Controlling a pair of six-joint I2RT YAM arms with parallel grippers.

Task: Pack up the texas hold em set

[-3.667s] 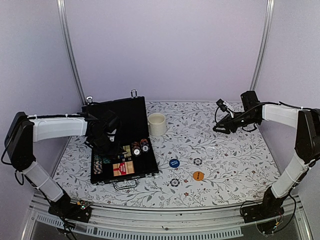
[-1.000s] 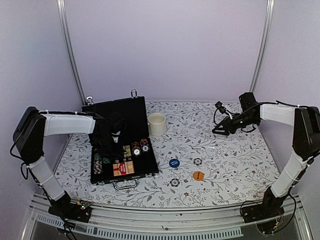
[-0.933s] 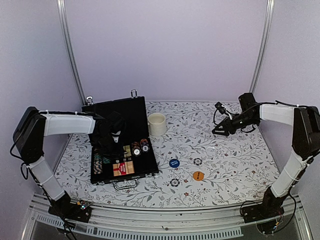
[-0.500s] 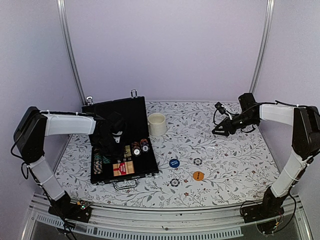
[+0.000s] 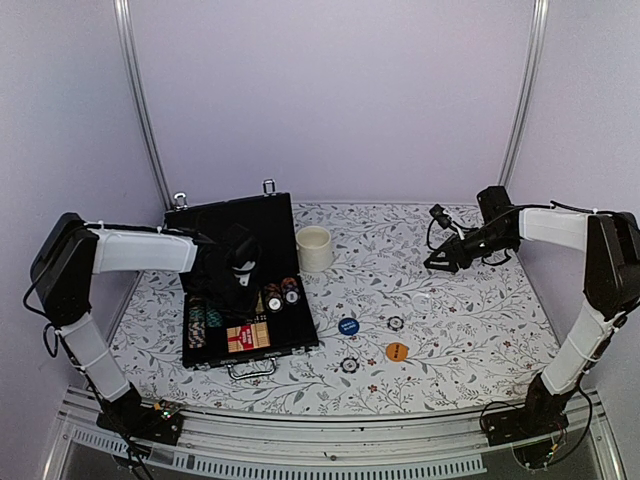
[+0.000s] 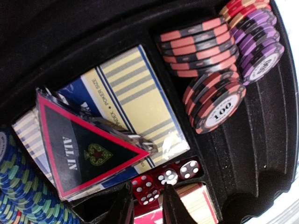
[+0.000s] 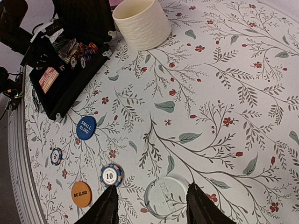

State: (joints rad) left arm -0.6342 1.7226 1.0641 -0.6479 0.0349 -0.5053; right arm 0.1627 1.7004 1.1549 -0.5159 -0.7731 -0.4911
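Observation:
The open black case (image 5: pixel 262 225) lies at the left and holds chip stacks (image 6: pixel 205 42), a blue deck (image 6: pixel 126 88), a red deck (image 6: pixel 198 205) and dice (image 6: pixel 180 171). My left gripper (image 5: pixel 243 288) is down in the case, its jaws narrowly apart with a red die (image 6: pixel 145 190) between them (image 6: pixel 147 207). My right gripper (image 5: pixel 432 262) hovers open over a clear round button (image 7: pixel 168 196) on the table. A blue button (image 5: pixel 348 326), an orange button (image 5: pixel 397 351) and two loose chips (image 5: pixel 396 323) (image 5: pixel 349 365) lie on the table.
A cream mug (image 5: pixel 315 248) stands just right of the case lid. A triangular "ALL IN" plaque (image 6: pixel 79 149) lies on the blue deck. The floral table cloth (image 5: pixel 470 320) ends at a metal rail (image 5: pixel 320 430) at the near edge.
My left gripper has shifted a little right inside the case. The right arm has barely moved.

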